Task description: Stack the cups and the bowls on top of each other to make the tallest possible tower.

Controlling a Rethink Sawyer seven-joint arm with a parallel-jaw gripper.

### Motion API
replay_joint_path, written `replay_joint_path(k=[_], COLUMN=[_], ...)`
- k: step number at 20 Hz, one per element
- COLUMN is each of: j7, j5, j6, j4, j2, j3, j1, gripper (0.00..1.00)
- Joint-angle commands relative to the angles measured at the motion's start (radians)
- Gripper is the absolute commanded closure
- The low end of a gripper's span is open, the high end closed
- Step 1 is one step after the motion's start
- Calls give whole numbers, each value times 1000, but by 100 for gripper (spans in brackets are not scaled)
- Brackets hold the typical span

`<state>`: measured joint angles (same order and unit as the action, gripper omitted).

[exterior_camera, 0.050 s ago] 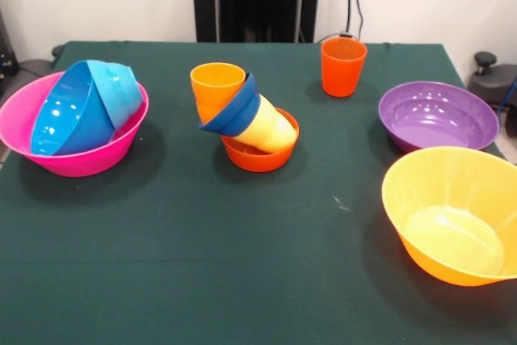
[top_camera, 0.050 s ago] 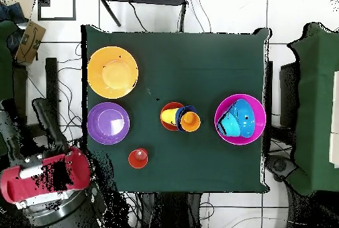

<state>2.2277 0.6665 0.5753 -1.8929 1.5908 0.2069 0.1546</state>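
In the front view, the tower (exterior_camera, 0.050 s ago: pixel 246 119) is seen leaning hard toward the picture's left: the small glossy orange-red plastic bowl (exterior_camera, 0.050 s ago: pixel 260 153) sits flat on the dark green counter (exterior_camera, 0.050 s ago: pixel 242 264) as base, the pale yellow plastic cup (exterior_camera, 0.050 s ago: pixel 268 129) lies tilted in it, the dark blue plastic bowl (exterior_camera, 0.050 s ago: pixel 237 108) is tipped on that cup, and the light orange plastic cup (exterior_camera, 0.050 s ago: pixel 216 89) is held in the blue bowl with its mouth up. The long axis of the tower therefore runs from lower right to upper left, not upright. The large pink plastic bowl (exterior_camera, 0.050 s ago: pixel 77 159) contains two pieces on edge: the medium blue bowl (exterior_camera, 0.050 s ago: pixel 69 111) and, behind it, the cyan bowl (exterior_camera, 0.050 s ago: pixel 121 90). The darker red-orange plastic cup (exterior_camera, 0.050 s ago: pixel 343 66) stands upright and alone; the purple plastic bowl (exterior_camera, 0.050 s ago: pixel 438 115) and the large yellow-orange plastic bowl (exterior_camera, 0.050 s ago: pixel 452 212) are empty. No arm or gripper is shown here. In the overhead view, the red arm (top_camera, 0.050 s ago: pixel 43 182) is drawn back off the counter at the lower left corner; the state of the fingers cannot be told. The purple bowl lies nearest the arm, with the tower near the counter's middle and the pink bowl beyond it. It is judged that the lean must be corrected before another piece is added.
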Motion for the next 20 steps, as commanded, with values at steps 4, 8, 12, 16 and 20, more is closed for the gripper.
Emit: replay_joint_path(k=[4,8,12,16,20], j7=[59,42,55,81,143], j5=[29,13,31,69,152], j6=[26,51,50,37,-47], j4=[-52,4,87,187,334], j2=[-185,-266,-342,-420,-484], j3=[-31,-66,-107,-160,-265], j1=[-94,-136,-186,-248,-327], gripper=[0,0,0,0,0])
